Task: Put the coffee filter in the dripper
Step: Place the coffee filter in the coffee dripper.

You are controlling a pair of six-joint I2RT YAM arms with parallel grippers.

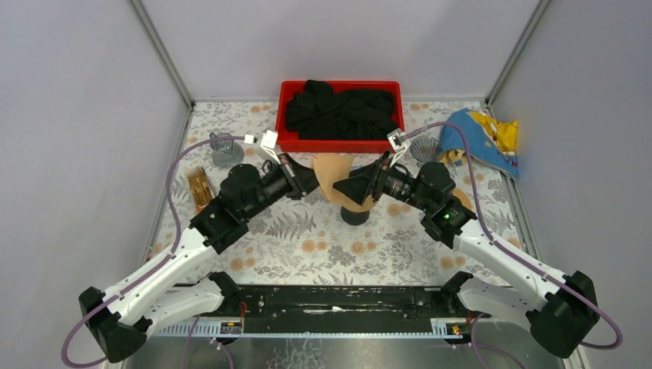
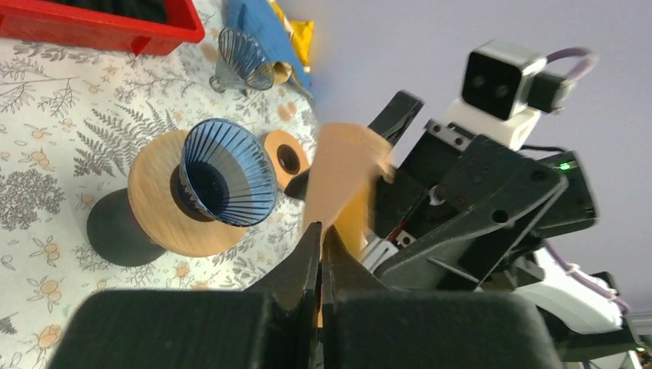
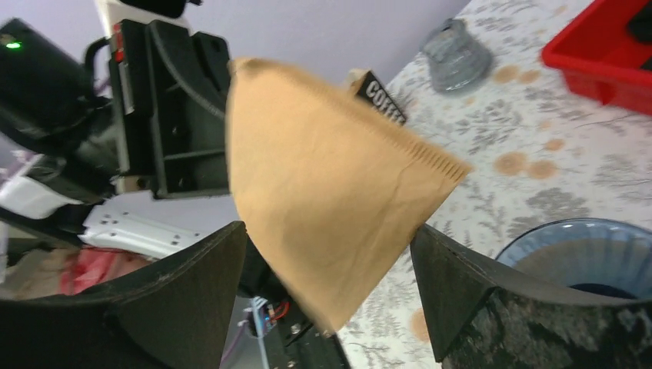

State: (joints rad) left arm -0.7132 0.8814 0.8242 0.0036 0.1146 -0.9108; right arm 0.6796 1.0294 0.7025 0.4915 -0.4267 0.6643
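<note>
**Step in hand:** transfer of the filter between the arms, ahead of placement. The filter is not yet in the dripper.

**Task item:** the tan paper cone coffee filter (image 3: 323, 192) is in the air over the middle of the table. It is just left of and above the blue ribbed glass dripper (image 2: 227, 183). The dripper's mouth shows empty in the left wrist view. It sits in a round wooden holder (image 2: 154, 201) on a black base, on the floral table cover (image 1: 307, 246).

**Tools:**
- The left gripper (image 2: 321, 234) has its jaws pressed together, pinching an edge of the filter.
- The right gripper (image 3: 329, 231) has its jaws spread wide on either side of the filter's lower part, holding nothing. Whether its far finger brushes the paper cannot be told.

**Surroundings:**
- A red plastic tray (image 1: 340, 144) with black cloth lies at the far side.
- A second, clear dripper (image 1: 425, 150) stands far right, well apart.

**Next move, as judged:**
- The left arm alone carries the filter, so the right arm should draw clear of the dripper's mouth.
- The filter's point must then be turned downward and centred over the blue cone before lowering.
- The paper is light and flattened, and may need opening to seat against the ribs.
</note>
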